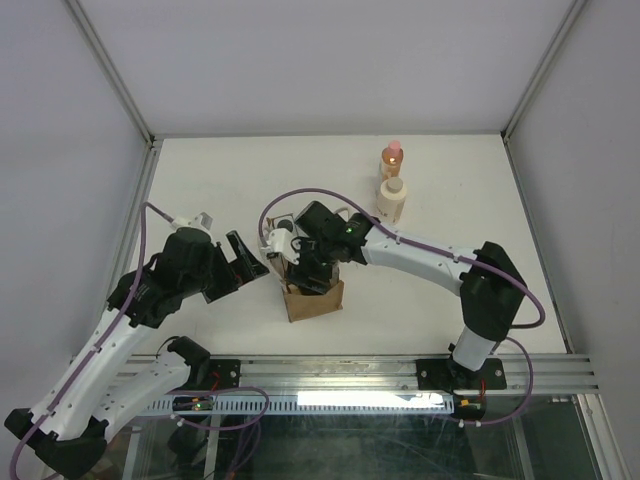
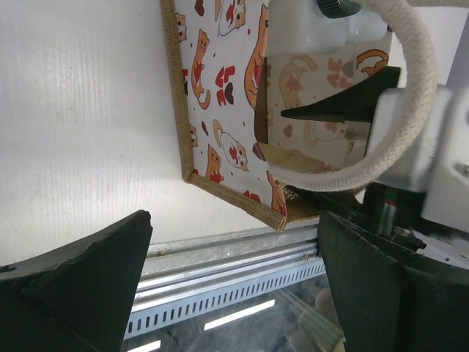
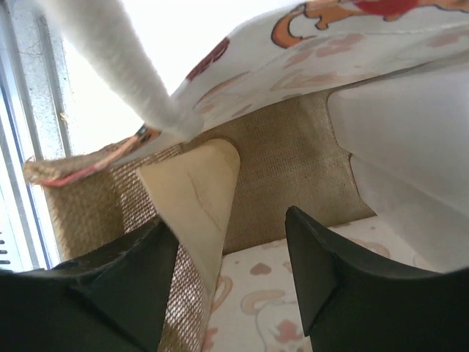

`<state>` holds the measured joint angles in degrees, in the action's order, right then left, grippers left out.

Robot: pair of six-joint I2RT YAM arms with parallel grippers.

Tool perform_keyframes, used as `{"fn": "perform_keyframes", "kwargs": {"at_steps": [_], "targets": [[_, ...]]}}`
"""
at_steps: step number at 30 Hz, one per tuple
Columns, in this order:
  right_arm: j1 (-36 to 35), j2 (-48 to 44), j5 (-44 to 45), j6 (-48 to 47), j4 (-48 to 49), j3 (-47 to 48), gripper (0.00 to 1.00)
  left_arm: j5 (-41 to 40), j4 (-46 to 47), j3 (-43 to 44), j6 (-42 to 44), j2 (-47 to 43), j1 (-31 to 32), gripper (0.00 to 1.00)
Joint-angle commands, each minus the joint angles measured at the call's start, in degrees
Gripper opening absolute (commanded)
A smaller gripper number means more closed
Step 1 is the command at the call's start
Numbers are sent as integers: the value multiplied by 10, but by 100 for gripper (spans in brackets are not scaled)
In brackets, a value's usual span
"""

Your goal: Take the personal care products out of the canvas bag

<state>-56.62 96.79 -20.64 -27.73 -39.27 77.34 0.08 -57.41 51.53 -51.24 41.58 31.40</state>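
Bag from above: canvas bag (image 1: 313,297) stands on the desk (image 1: 200,180) between both arms, right arm (image 1: 420,250) reaching into its mouth.
Bottles out: orange bottle (image 1: 392,158) and cream bottle (image 1: 391,199) stand upright beyond it.
Left wrist: left tool (image 2: 234,227) spread, empty, beside the cat-print panel; white bottle (image 2: 315,29) inside.
Right wrist: right tool (image 3: 229,227) parted inside the bag, gripping nothing.

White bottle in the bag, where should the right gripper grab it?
Pinch the white bottle across its flat faces, from above, through the open canvas bag. It sits beside the open right gripper, not between its jaws, so shift sideways first.
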Motion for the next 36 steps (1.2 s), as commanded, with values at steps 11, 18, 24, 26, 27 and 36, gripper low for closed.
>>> {"fn": "perform_keyframes", "kwargs": {"at_steps": [11, 18, 24, 26, 27, 36], "targets": [[-12, -11, -7, 2, 45, 37, 21, -20, -11, 34, 3, -6, -7, 96], [1, -46, -37, 37, 75, 28, 1, -15, 11, 35, 12, 20, -7, 96], [33, -96, -47, 115, 153, -18, 0, -10, 34, 37, 19, 43, -7, 96], [47, -115, -51, 165, 189, -33, 0, -9, 40, 37, 20, 50, -7, 96], [54, -123, -51, 189, 202, -40, 0, -10, 42, 38, 21, 54, -7, 96], [101, -178, -80, 386, 239, -37, 0, -20, 49, 59, 34, 79, -7, 97]]}}
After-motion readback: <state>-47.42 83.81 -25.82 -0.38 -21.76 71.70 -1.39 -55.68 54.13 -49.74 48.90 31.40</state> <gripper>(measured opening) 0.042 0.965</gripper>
